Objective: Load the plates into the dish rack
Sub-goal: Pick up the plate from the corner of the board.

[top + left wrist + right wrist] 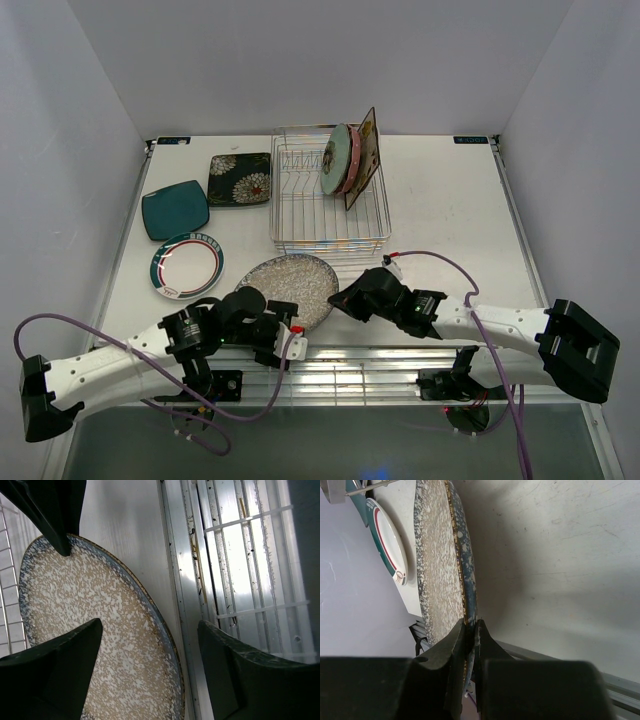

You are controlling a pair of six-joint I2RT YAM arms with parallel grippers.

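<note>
The large grey speckled plate (288,285) lies at the table's near middle, in front of the dish rack (300,215). My right gripper (345,300) is shut on its right rim (470,611), and that side looks raised a little off the table. My left gripper (288,335) is open at the plate's near edge. In the left wrist view the speckled plate (90,620) has its rim between my fingers (60,675), which do not touch it. A mint green plate (335,160), a pink one and a cream square plate (362,155) stand upright in the rack.
A black floral square plate (240,179), a teal plate (175,210) and a white teal-rimmed plate (187,265) lie on the table's left side. A metal rail (380,360) runs along the near edge just behind the left gripper. White walls enclose the table.
</note>
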